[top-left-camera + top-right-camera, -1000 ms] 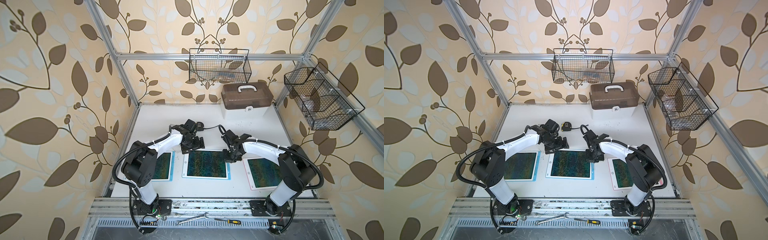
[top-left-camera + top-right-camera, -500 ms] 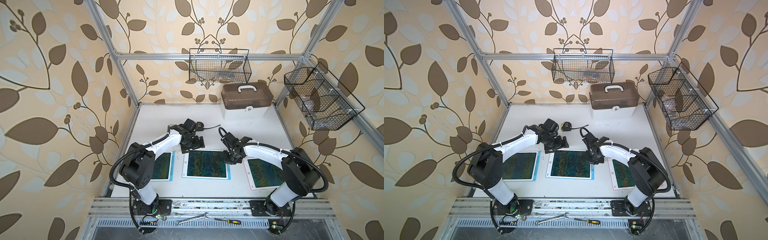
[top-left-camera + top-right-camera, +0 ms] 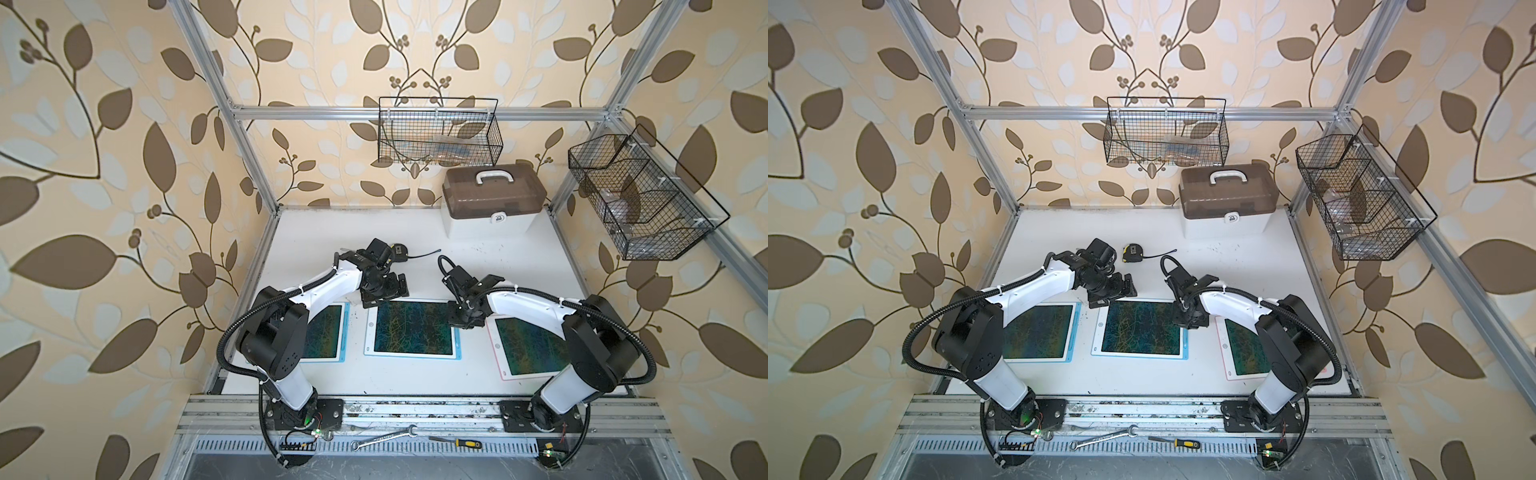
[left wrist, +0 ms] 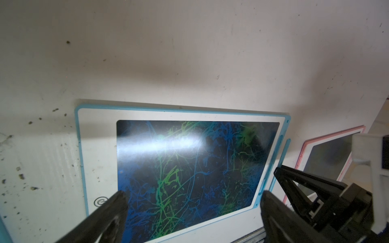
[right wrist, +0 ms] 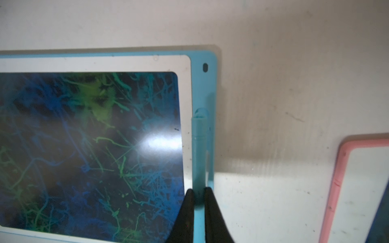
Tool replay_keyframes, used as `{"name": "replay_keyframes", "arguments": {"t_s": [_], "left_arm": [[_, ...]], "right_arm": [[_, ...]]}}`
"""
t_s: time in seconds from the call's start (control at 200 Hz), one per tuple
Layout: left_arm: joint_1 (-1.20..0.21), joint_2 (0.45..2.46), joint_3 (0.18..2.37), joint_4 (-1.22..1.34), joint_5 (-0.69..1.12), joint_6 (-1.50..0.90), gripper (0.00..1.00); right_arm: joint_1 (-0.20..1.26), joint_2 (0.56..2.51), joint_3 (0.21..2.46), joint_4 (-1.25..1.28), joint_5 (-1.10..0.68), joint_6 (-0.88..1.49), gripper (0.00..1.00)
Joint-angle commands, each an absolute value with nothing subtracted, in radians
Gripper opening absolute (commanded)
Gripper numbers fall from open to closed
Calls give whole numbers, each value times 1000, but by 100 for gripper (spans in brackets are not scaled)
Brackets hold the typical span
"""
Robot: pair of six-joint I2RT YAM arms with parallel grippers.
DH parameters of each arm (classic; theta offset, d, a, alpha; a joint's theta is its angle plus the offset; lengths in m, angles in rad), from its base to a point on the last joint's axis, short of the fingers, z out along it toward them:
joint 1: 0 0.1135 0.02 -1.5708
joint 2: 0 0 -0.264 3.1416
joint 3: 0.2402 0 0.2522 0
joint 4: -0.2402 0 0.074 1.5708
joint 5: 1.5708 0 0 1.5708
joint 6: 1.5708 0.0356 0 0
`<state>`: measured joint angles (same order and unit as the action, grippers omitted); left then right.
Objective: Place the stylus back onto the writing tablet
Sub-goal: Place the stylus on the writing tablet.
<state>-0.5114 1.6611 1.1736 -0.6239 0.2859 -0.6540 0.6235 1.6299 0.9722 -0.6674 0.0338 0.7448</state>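
Observation:
The middle writing tablet, blue-framed with a scribbled dark screen, lies flat on the white table. Its light blue stylus is held just above the slot in the tablet's right-hand frame. My right gripper is shut on the stylus, one black finger on each side of it. In both top views the right gripper points down at the tablet's far right corner. My left gripper is open and empty. It hovers over the tablet's far left corner.
A second blue tablet lies to the left, partly under the left arm, and a pink-framed tablet to the right. A tape measure and a brown-lidded box sit further back. Wire baskets hang on the walls.
The right arm's elbow has shifted slightly lower and to the right, and its gripper has barely moved. The left gripper has hardly moved.

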Motion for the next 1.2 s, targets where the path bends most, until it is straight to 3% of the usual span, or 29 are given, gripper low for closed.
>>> {"name": "replay_keyframes", "arguments": {"t_s": [0.0,1.195], "left_arm": [[-518,1618,1172,-620,281,-648,99],[-517,1620,1154,-594,290,-665,99]], "right_arm": [[628,1636,956,-666,63,768,13],[641,1661,914,-643,78,773,19]]}}
